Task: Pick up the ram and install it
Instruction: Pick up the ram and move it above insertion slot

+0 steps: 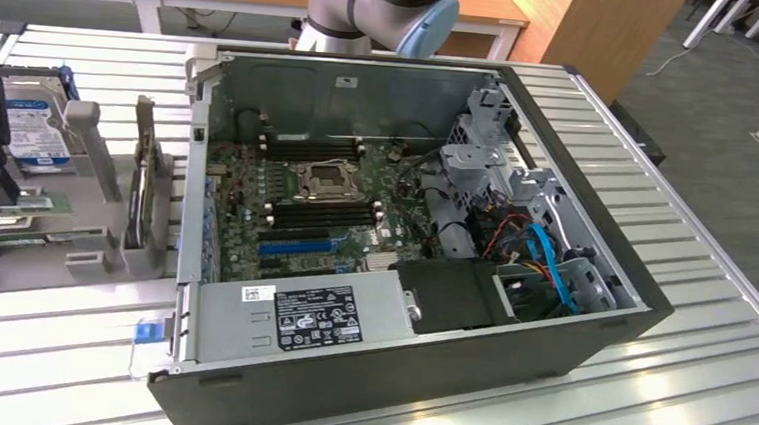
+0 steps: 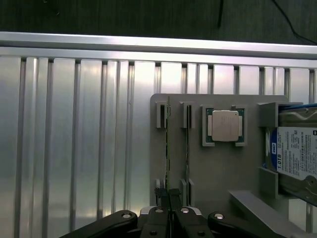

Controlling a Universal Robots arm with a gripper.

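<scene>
In the wrist view, the ram (image 2: 168, 144) hung on edge from the end effector above the grey holder (image 2: 233, 168) on the table (image 2: 74, 148), with a second stick (image 2: 187, 148) just beside it. The ram had been lifted out, so the carry was starting and the install was left to do. The end effector (image 2: 169, 201) was closed, its fingertips (image 2: 162, 201) drawn together right on the near end of the ram's upper edge. It appeared to be pinching that edge, so the pick seemed to be past the grasp stage.

In the exterior view, the end effector was a dark mass at the exterior view's left edge, above the holder. The open computer case (image 1: 573, 316) lay well apart towards the exterior view's right. Its black memory slots (image 1: 311, 148) sat beside the processor socket (image 1: 322, 180).
</scene>
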